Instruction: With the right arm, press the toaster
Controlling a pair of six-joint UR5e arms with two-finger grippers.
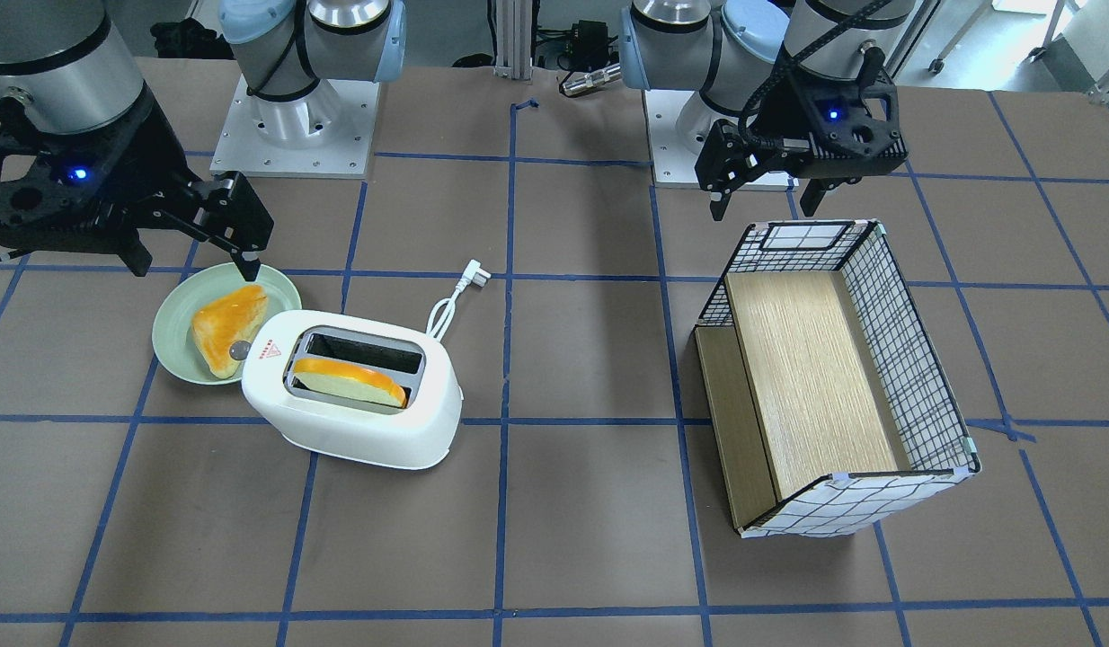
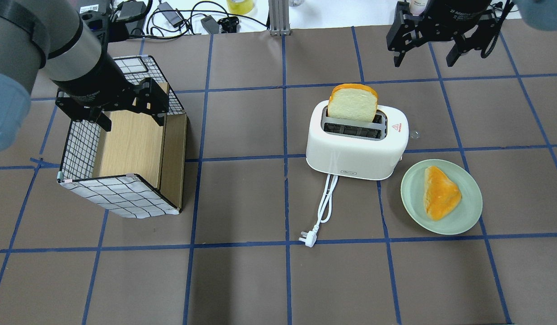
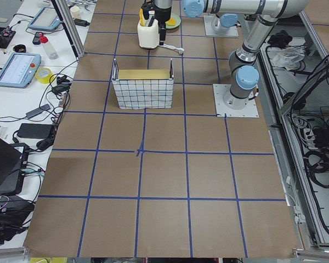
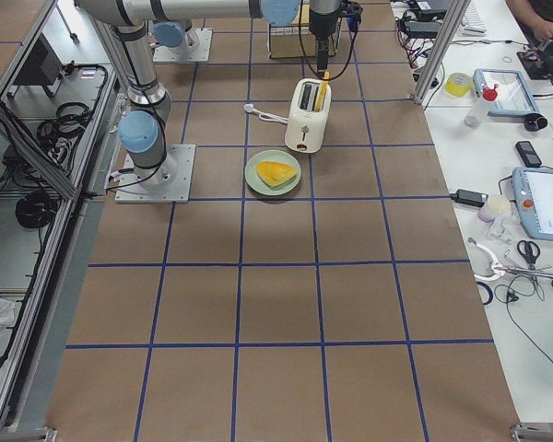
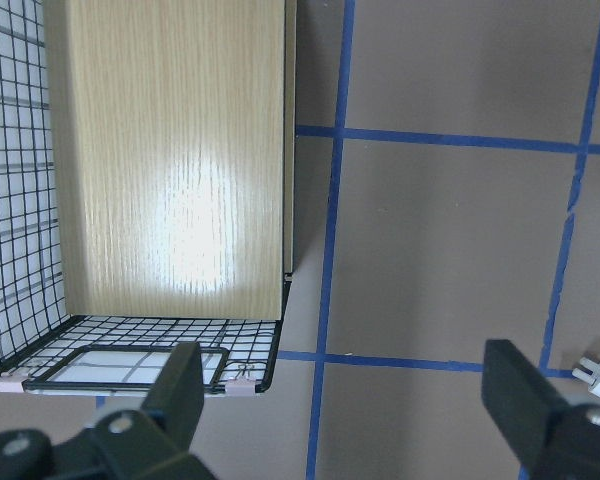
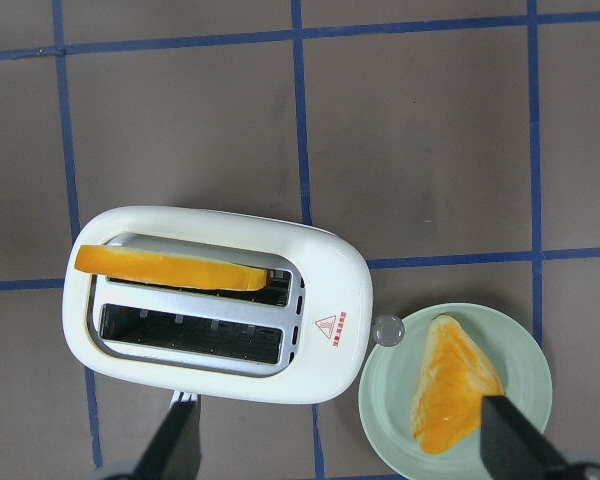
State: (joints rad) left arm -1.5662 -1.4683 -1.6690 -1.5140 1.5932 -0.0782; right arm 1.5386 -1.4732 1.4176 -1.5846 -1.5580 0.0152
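**Right gripper** point(image 2: 424, 58): R arm, high above table. Fingers spread wide, empty, touching nothing.

**Toaster** point(image 6: 220, 300): below gripper in wrist view, knob end nearest.
- Grey knob point(image 6: 387, 328) sits approx. between the two finger lines; body runs off toward robot's left.
- Long axis lies across the table, left–right. Knob end faces plate point(image 2: 468, 214).
- Stands upright on robot's right half of table.
- One bread slice point(image 2: 353, 103) stands in the far slot (near slot vacant).
- Cord w/ plug point(image 2: 309, 238) trails toward robot.

**Judged:** approach looks mostly a descent onto the knob end. R arm is far nearer than L.

**Left gripper** point(image 2: 133, 118): spread, empty, hangs over wire basket point(image 2: 120, 196), well apart from toaster.
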